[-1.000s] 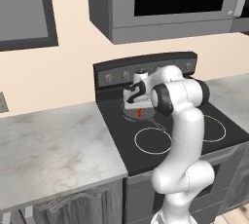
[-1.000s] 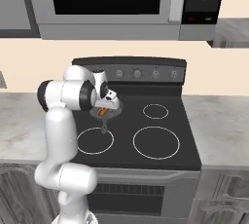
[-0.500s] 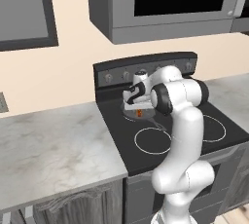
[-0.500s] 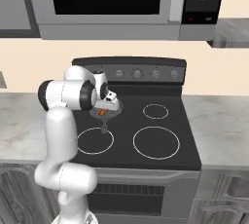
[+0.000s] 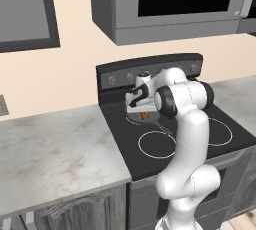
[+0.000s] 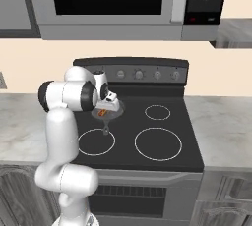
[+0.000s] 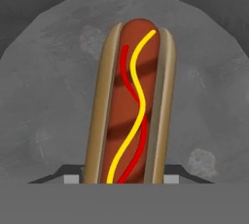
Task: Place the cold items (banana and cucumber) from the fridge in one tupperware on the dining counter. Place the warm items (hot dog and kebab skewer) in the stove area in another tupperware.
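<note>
Lying between the jaws: hot dog (image 7: 130,106)

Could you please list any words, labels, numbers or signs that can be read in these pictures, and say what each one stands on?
No text can be read.
The microwave has a control panel with faint marks, too small and blurred to read.
The stove knobs carry no legible markings.
The hot dog bears only red and yellow sauce lines, not writing.

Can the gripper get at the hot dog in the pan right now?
Probably yes. The gripper is right over the hot dog, with a fingertip showing on either side of its near end. The hot dog lies alone in the pan, nothing covering or crowding it.
</note>
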Robot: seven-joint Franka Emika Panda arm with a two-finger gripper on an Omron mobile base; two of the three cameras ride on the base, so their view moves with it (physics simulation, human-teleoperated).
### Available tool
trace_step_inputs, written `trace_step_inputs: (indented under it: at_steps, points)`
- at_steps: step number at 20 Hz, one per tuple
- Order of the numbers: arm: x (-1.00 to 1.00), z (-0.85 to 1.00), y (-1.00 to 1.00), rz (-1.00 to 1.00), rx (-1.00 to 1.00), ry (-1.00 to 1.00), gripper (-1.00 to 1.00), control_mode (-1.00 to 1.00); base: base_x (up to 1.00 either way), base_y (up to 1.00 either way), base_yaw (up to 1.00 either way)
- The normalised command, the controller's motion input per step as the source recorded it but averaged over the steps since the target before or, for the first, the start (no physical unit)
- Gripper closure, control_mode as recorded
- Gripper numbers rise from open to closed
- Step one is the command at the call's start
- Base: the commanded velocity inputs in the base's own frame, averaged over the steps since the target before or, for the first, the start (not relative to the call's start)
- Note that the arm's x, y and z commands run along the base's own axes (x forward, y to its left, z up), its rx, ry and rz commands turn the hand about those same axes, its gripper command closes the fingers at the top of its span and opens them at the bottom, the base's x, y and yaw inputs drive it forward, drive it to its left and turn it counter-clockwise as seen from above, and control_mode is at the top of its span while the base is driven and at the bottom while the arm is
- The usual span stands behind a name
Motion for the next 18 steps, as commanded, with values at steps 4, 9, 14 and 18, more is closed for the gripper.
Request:
trace_step_inputs:
  at_steps: [4,9,14,18]
  points:
    - [-0.28,0.11,-0.21,-0.02,0.0,0.0,1.0,-1.0,0.0,0.0,0.0]
    - [-0.81,0.8,-0.15,-0.01,0.05,-0.18,1.0,-1.0,0.0,0.0,0.0]
    - [-1.0,0.56,0.0,0.0,0.01,-0.42,1.0,-1.0,0.0,0.0,0.0]
    - [-1.0,0.33,0.0,0.0,-0.01,-0.55,1.0,-1.0,0.0,0.0,0.0]
